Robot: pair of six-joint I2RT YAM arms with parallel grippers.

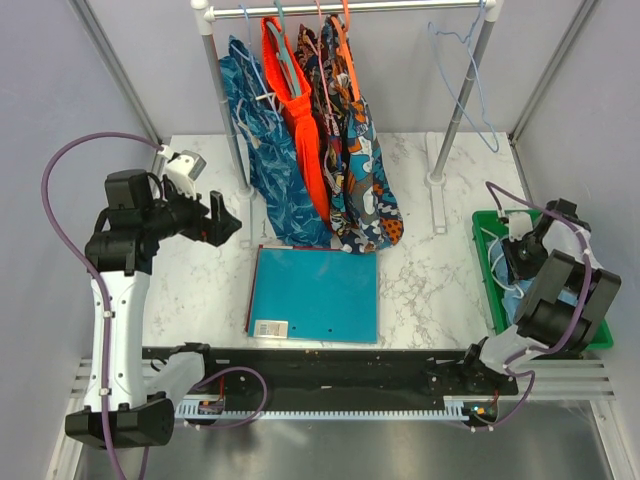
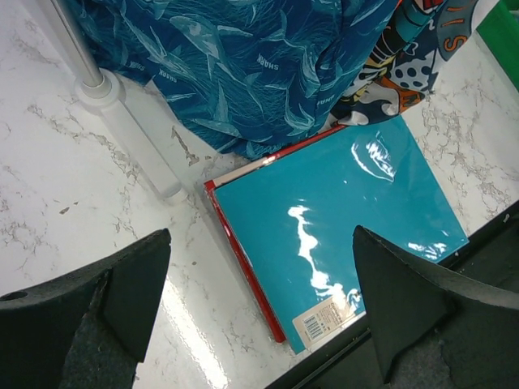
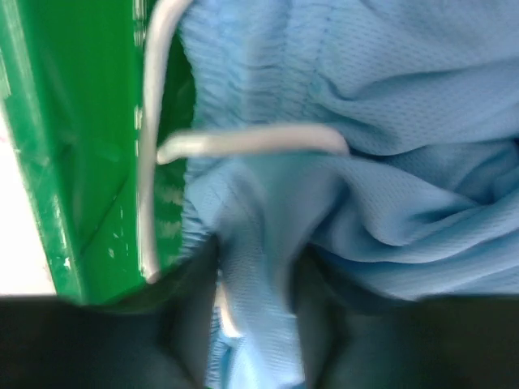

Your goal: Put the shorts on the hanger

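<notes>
The right gripper [image 3: 255, 324] is down inside the green bin [image 1: 483, 225] at the worktop's right edge. Its dark fingers [image 3: 190, 312] are clenched on a bunched fold of the shorts [image 3: 389, 162], the fabric filling the gap between them. A white drawstring [image 3: 243, 144] loops across the cloth just above the grip, beside the bin wall. The rest of the shorts lies crumpled in the bin.

The hanger [image 1: 470, 90] hangs apart from them, at the right end of the rail [image 1: 350, 8] along the worktop's far edge.

The left gripper [image 1: 228, 222] hovers released, jaws spread wide, over the worktop's left side, just beyond the far left corner of a teal folder [image 2: 340, 211].
</notes>
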